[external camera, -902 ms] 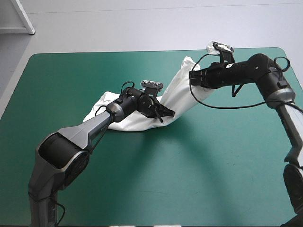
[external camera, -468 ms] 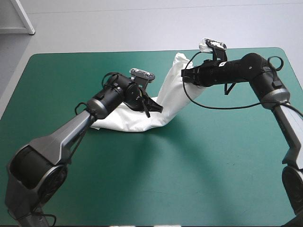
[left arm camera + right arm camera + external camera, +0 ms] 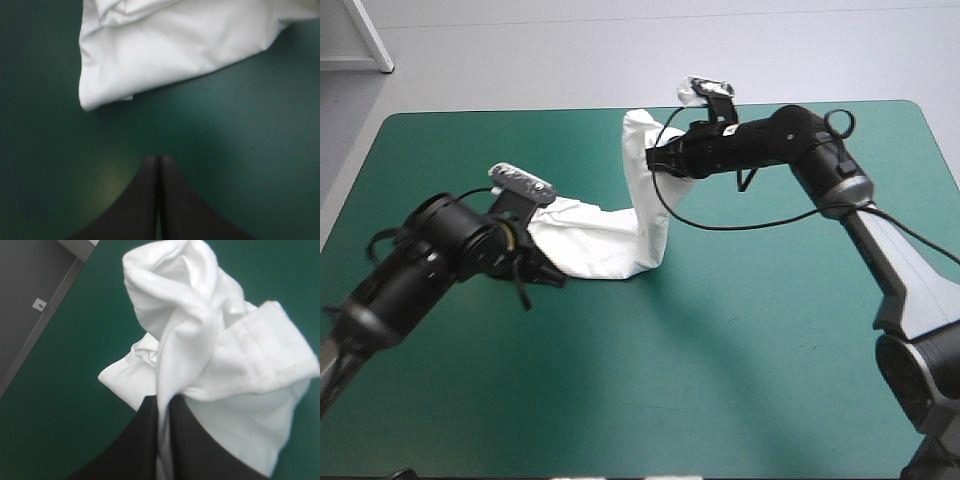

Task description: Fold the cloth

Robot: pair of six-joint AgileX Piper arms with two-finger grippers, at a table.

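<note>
The T-shirt (image 3: 600, 245) runs 9 to 3 o'clock, then rises toward 12, clamped in the right pincer (image 3: 658, 158); the left pincer (image 3: 159, 159) is pressed together, empty.

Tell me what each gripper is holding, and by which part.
The right gripper is shut on the T-shirt, pinching a bunched fold at its lifted far end. The left gripper is shut and empty, the T-shirt lying ahead of it.

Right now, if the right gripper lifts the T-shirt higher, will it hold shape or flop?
Probably flop: the T-shirt hangs in a limp drape from the right gripper to the table. Likely light, since one pinch holds the raised end. Its trailing end may drag and bunch.
</note>
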